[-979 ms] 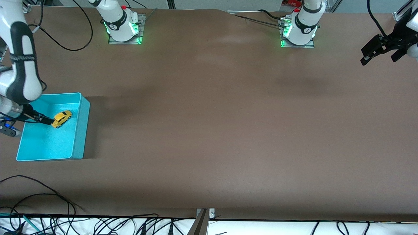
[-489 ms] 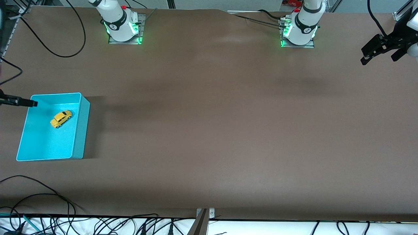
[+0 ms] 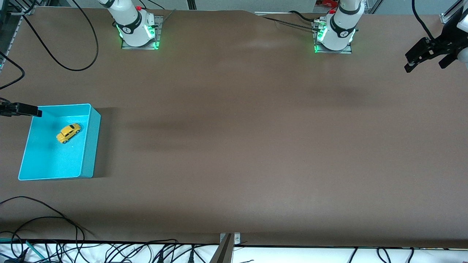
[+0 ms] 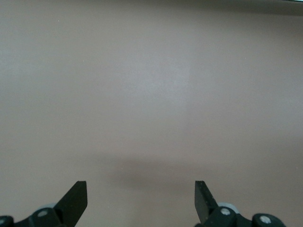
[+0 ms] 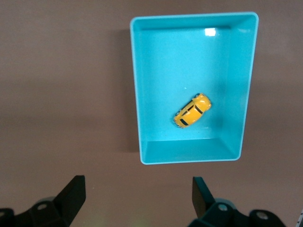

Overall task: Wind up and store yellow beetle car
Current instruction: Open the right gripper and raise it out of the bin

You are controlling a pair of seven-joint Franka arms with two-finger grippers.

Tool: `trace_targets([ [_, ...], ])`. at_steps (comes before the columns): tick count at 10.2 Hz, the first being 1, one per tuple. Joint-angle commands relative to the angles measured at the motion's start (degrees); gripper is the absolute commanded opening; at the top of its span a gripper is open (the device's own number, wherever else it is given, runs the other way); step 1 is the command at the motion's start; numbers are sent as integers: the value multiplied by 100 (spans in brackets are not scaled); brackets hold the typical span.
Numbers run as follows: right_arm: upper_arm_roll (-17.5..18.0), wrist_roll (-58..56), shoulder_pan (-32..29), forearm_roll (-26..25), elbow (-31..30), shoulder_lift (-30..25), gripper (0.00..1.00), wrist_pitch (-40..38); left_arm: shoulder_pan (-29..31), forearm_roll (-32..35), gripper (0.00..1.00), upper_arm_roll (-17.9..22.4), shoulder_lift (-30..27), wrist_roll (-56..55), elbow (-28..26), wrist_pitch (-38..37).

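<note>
One toy is all the task concerns, and the yellow beetle car (image 3: 68, 133) already sits on its wheels inside the turquoise bin (image 3: 86, 160), on the bin floor and touching no wall, slewed at an angle to the bin's sides. In the right wrist view the car (image 5: 192, 110) lies well clear of the right gripper (image 5: 137, 198), whose fingers (image 5: 75, 193) are spread wide and hold nothing; the bin (image 5: 137, 90) lies wholly out past the fingertips, with a strip of bare table between its closest wall and them. In the front view only one dark finger of that gripper (image 3: 22, 109) pokes in at the picture's edge, over the bin's corner at the right arm's end of the table.

Judged from how things lie, the storing step looks done: the car is in the bin and free of any grip. Whether it was wound up cannot be told from this. What is left, by my reading, is for the right arm, already clear of the bin, to go to rest.

The left gripper (image 3: 424, 54) hangs open and empty over the left arm's end of the table, waiting; its own view shows both fingers (image 4: 75, 201) wide apart with nothing but brown table (image 4: 151, 94) between and ahead of them.

There is little writing to read. Each arm's base (image 3: 137, 29) carries a small round dark maker's mark, too small to make out, and neither the car nor the bin shows any label.
</note>
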Motion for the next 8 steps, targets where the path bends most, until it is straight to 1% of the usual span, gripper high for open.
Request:
trace_targets([
  [1, 602, 208, -39, 4, -589, -1169, 100, -128, -11, -100, 100, -50, 72, 128, 209, -133],
  [2, 1234, 261, -563, -22, -861, -1539, 100, -128, -11, -100, 100, -103, 72, 85, 209, -133],
  [3, 1571, 313, -865, -31, -1038, -1673, 100, -172, -11, -100, 100, -112, 72, 85, 209, -133],
  [4, 1583, 462, -859, -49, -1240, -1779, 100, -224, -2, -100, 100, -104, 81, 85, 209, -133],
  [5, 1644, 655, -867, -66, -1590, -2041, 100, -216, 15, -100, 100, -104, 81, 85, 200, -133],
  [6, 1758, 1013, -876, -258, -1959, -2261, 100, -42, 42, -100, 100, -104, 81, 93, 200, -142],
  [7, 1872, 1104, -911, -469, -1954, -2229, 100, 12, 16, -100, 100, -104, 81, 93, 209, -142],
  [8, 1917, 1044, -912, -506, -1884, -2185, 100, 108, -2, -100, 100, -112, 81, 85, 209, -142],
])
